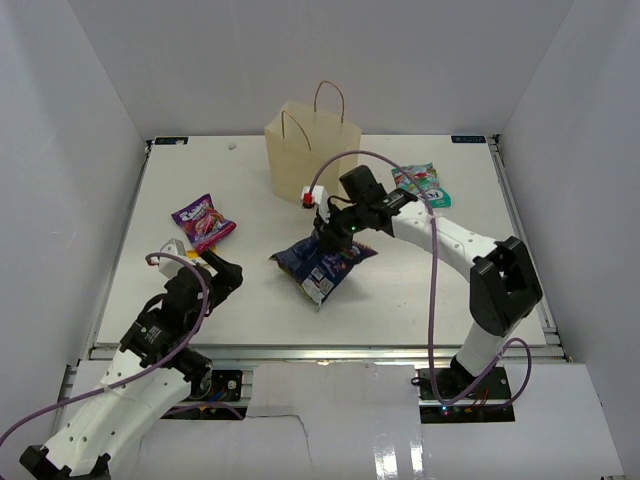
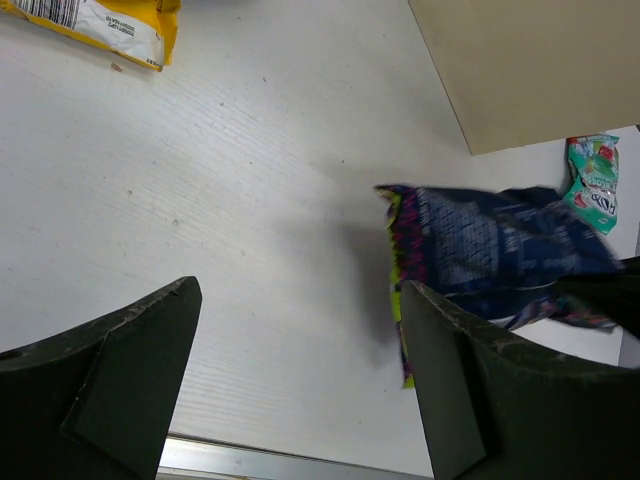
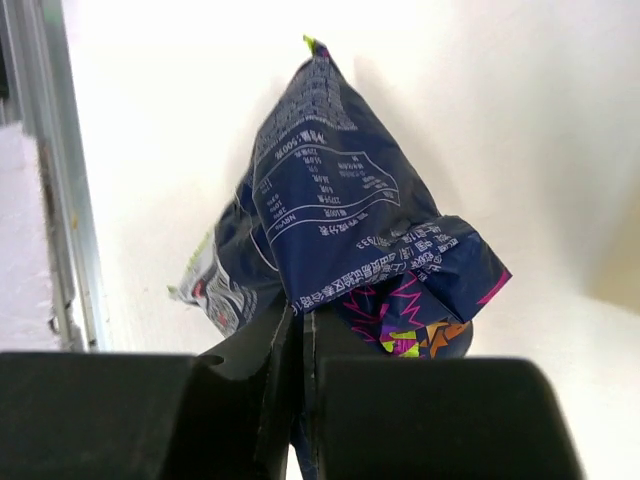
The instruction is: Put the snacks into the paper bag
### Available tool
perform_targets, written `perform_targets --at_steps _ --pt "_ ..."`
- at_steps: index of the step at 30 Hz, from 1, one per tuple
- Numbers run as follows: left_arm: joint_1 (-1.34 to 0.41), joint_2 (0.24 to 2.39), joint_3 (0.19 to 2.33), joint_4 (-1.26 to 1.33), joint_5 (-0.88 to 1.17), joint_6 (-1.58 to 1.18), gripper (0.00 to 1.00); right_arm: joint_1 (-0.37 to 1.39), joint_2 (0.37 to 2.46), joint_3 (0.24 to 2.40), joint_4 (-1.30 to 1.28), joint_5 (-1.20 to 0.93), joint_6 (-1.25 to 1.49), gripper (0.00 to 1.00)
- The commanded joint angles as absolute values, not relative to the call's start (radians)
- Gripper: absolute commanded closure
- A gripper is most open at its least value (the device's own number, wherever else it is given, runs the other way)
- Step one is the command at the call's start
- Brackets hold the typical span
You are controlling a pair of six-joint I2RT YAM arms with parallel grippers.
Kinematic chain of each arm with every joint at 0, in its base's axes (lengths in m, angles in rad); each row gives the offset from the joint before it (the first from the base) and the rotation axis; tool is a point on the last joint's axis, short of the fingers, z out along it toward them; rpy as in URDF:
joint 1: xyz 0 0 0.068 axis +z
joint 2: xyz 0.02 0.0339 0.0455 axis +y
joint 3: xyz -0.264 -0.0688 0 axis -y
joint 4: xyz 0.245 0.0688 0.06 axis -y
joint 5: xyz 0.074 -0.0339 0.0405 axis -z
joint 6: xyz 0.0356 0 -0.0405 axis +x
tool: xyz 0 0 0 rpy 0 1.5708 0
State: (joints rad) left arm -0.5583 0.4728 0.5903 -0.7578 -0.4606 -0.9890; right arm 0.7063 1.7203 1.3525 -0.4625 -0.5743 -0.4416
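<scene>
The tan paper bag (image 1: 310, 148) stands upright at the back centre with its two handles up; its side shows in the left wrist view (image 2: 520, 60). My right gripper (image 1: 331, 234) is shut on the large dark blue-purple snack bag (image 1: 322, 262), pinching its top edge; the bag hangs tilted in the right wrist view (image 3: 340, 210) and shows in the left wrist view (image 2: 490, 255). A magenta bag (image 1: 203, 222) lies at the left. A teal-white bag (image 1: 422, 184) lies at the right, also in the left wrist view (image 2: 592, 180). My left gripper (image 1: 222, 272) is open and empty above the table.
A small red and white piece in front of the paper bag is part of my right gripper. A yellow packet (image 2: 100, 25) shows at the top left of the left wrist view. White walls enclose the table (image 1: 450, 290) on three sides.
</scene>
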Motion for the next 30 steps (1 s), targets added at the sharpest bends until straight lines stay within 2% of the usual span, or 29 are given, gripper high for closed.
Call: perform_targets --at_steps 1,9,16,23,30 --pt "-0.555 0.462 0.621 -0.773 -0.48 -0.997 0.09 0.664 1.586 1.546 -0.37 -0.698 -0.514 0.92" --pt "-0.555 0.462 0.615 -0.773 -0.482 -1.005 0.09 0.6 1.601 1.932 -0.288 -0.565 -0.433 0.92" --pt "-0.555 0.486 0.611 -0.747 -0.482 -0.993 0.09 0.584 1.75 2.284 -0.088 -0.358 -0.426 0.92" --pt "-0.555 0.497 0.612 -0.73 -0.479 -0.985 0.09 0.584 1.899 2.417 0.138 -0.137 -0.501 0.92" --pt "-0.555 0.511 0.604 -0.716 -0.469 -0.986 0.09 0.586 2.006 2.438 0.221 -0.029 -0.59 0.92"
